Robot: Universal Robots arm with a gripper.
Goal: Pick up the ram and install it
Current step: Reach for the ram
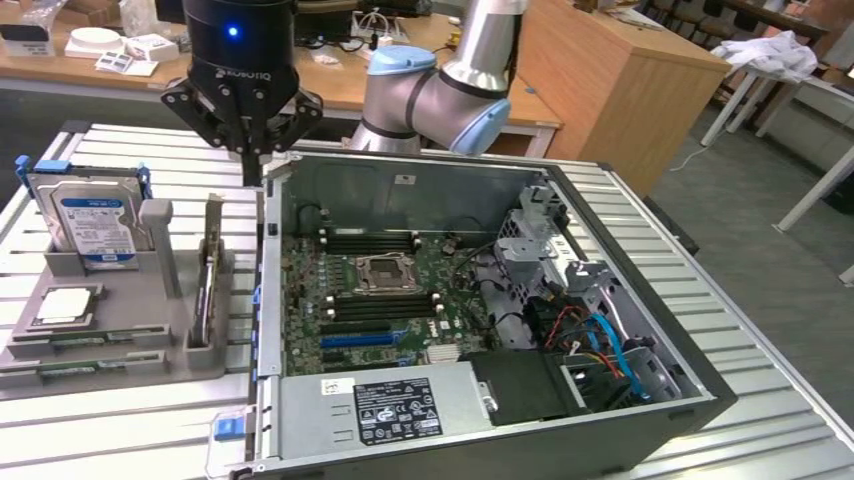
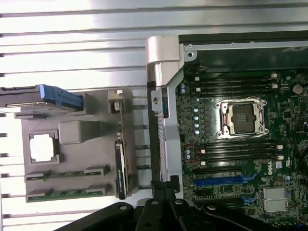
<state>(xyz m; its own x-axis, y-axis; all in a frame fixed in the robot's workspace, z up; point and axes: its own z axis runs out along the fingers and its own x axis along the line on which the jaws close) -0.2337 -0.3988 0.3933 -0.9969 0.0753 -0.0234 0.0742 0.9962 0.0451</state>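
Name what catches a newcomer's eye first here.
The open black computer case with its green motherboard dominates the middle. The black gripper hangs shut above the case's far corner, at the exterior view's left. Beside the case, a grey tray holds a blue-labelled silver hard drive and a long green ram stick.

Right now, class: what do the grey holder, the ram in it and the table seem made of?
The grey holder is matte, even grey, likely plastic. The ram is a thin green board, probably circuit-board laminate. The table has ribbed, silvery, shiny slats, apparently aluminium.
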